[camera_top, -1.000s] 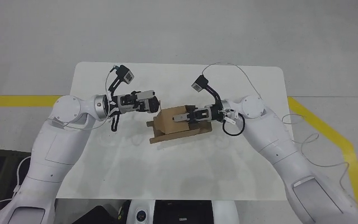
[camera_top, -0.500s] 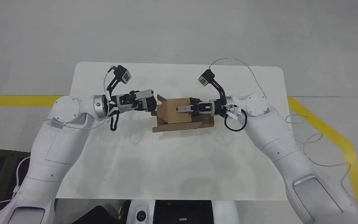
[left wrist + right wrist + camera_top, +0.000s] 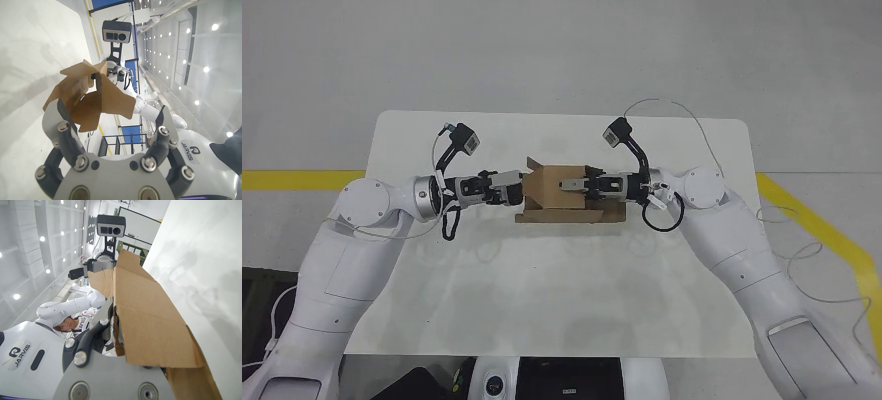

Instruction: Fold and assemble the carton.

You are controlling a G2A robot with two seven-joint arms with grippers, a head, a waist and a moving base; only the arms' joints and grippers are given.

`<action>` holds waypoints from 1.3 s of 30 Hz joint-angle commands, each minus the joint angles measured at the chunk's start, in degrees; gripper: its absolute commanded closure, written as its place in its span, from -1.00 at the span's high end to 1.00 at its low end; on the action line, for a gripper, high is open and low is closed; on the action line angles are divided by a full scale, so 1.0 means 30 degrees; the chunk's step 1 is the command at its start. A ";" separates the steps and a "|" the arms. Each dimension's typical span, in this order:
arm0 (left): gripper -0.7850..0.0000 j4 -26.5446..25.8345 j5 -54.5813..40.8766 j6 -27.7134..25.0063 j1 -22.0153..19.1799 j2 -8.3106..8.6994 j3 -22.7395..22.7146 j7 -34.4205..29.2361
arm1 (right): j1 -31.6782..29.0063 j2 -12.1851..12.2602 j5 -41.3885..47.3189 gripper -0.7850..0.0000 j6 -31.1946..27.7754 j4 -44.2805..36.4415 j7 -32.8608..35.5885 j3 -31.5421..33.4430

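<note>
The right end effector is clamped on a side wall of the carton. In the right wrist view one finger presses against the cardboard edge, and the brown panel hides the other finger.

The left end effector stands wide apart at the opposite end of the carton. In the left wrist view the carton's loose end flaps splay outward between its two black-padded fingers. Whether a pad actually touches a flap cannot be told.

The carton is plain brown corrugated cardboard, partly opened into a box shape, with no readable print on the faces in view. It sits between the two end effectors, near the middle of the desk and slightly toward its far edge.

The desk is white with rounded corners. Around it is a pale grey floor crossed by a yellow line. The wrist views look up at a white ceiling with rows of round lights.
</note>
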 commanded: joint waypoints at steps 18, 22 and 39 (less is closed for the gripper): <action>1.00 -0.1164 -0.0421 0.0147 0.0180 -0.0255 0.1083 -0.0337 | -0.0075 -0.0342 -0.0666 -1.00 0.0149 0.0032 -0.2923 0.0308; 1.00 -0.1301 -0.0473 0.0228 0.0276 -0.0304 0.1287 -0.0303 | -0.0099 -0.0433 -0.0649 -1.00 0.0182 -0.0060 -0.3056 0.0269; 1.00 -0.0673 0.0163 0.0281 0.0314 -0.0175 0.0286 -0.0041 | -0.0277 -0.0416 -0.0737 -1.00 0.0074 0.0300 -0.2309 0.0956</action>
